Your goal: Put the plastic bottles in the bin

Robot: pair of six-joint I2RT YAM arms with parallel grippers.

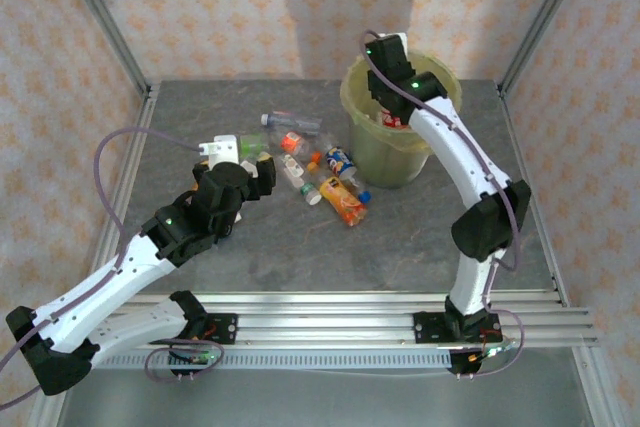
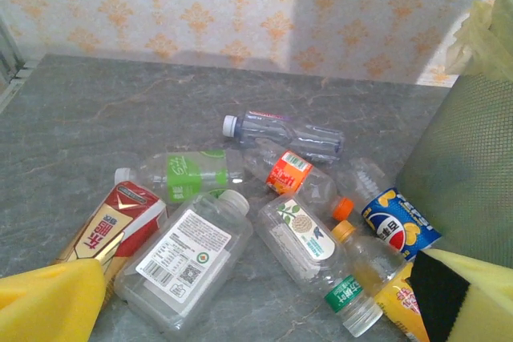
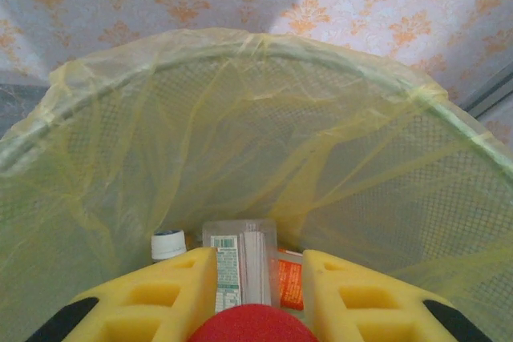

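My right gripper [image 3: 258, 263] hung inside the rim of the bin [image 3: 240, 42]. Its fingers were parted, with a clear bottle [image 3: 240, 266] showing between them and a red cap [image 3: 252, 322] at their root. I could not tell whether that bottle was gripped or lying loose below. I judged the drop was the step in hand. To do it well I would open fully, well inside the rim, then lift straight up so neither finger snagged the bag [image 3: 377, 166].

My left gripper [image 2: 256, 294] hovered wide open over the remaining bottles [image 1: 320, 162], which lay on the table [image 1: 200, 107] just beside the bin. The white-labelled bottle [image 2: 188, 258] lay nearest, so I would close across its broad body, clear of its neighbours.
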